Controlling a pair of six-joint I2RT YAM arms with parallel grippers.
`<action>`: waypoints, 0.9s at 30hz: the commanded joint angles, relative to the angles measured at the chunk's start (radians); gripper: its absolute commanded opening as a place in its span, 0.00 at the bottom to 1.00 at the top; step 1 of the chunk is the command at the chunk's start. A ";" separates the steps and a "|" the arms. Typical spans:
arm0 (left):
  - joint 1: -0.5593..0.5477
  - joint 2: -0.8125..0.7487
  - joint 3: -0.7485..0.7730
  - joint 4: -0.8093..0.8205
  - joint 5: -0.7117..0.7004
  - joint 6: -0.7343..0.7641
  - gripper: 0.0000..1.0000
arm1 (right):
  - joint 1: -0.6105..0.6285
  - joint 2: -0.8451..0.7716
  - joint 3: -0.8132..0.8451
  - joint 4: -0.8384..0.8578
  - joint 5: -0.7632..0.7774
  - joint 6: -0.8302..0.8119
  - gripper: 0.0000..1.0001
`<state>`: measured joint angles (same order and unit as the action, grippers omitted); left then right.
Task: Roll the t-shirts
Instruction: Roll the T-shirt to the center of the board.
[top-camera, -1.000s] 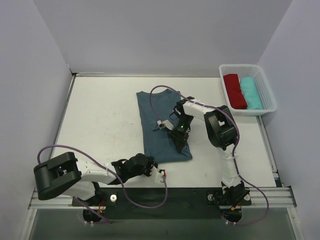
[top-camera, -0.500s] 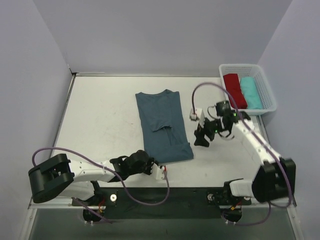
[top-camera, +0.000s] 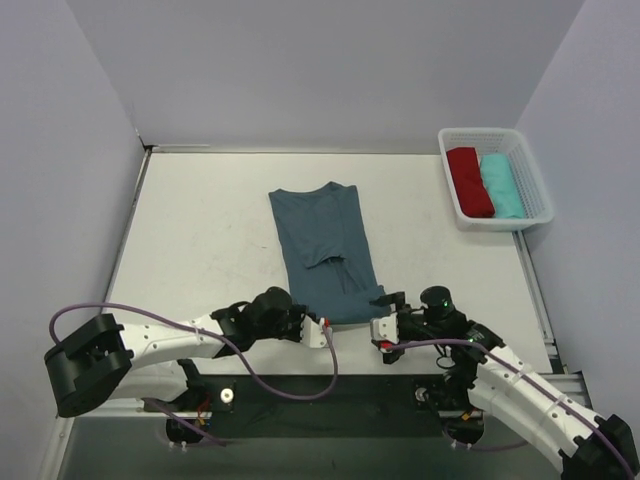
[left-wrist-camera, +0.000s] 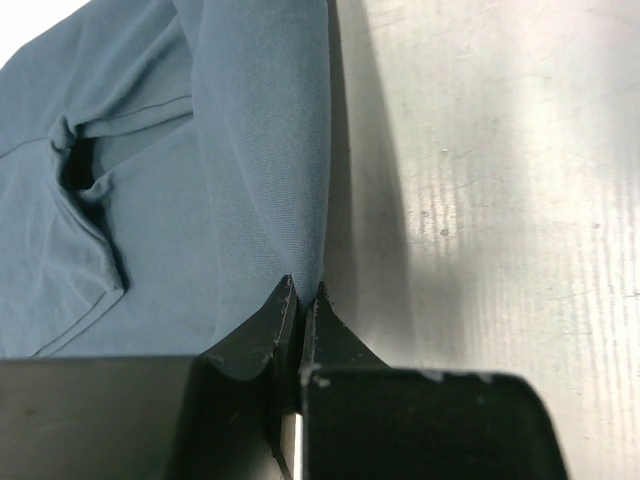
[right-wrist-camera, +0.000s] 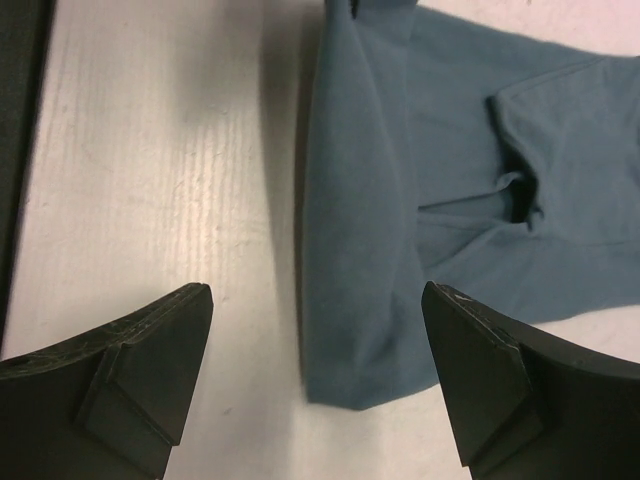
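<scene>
- One t-shirt (top-camera: 322, 250), slate-blue, lies on the white surface (top-camera: 200, 230). It is folded into a long narrow strip, with the collar end far from the arm bases and the hem end toward them.
- On top of the t-shirt, about the middle, I see a folded sleeve with a small dark opening.
- The left arm (top-camera: 180, 340) reaches the near hem of the t-shirt, toward its left corner. The left jaws are clenched on the cloth there. In the left wrist view a rounded ridge of fabric runs straight into the closed tips.
- The right arm (top-camera: 520, 390) comes to the near right corner of the t-shirt. The right jaws are released and stand wide apart. In the right wrist view the rounded corner of the cloth shows between them. I cannot tell if they touch the fabric.
- A white basket (top-camera: 480, 133) stands beyond the t-shirt and to its right, well apart from it.
- Inside the basket a red roll (top-camera: 468, 180) and a turquoise roll (top-camera: 500, 185) lie side by side, the red one on the side nearer the t-shirt.
</scene>
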<state>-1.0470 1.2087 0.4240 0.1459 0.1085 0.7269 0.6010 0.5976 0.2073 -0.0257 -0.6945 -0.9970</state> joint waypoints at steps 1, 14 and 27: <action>0.002 -0.021 0.048 -0.020 0.079 -0.032 0.00 | 0.036 0.077 -0.016 0.213 0.052 -0.038 0.89; 0.044 -0.023 0.082 -0.020 0.112 -0.072 0.00 | 0.052 0.309 -0.019 0.294 0.018 -0.144 0.88; 0.076 -0.089 0.044 -0.074 0.149 -0.035 0.00 | 0.071 0.528 0.093 0.334 0.210 -0.092 0.24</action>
<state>-0.9852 1.1625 0.4625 0.0906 0.2131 0.6708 0.6758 1.1126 0.2272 0.3794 -0.5430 -1.1244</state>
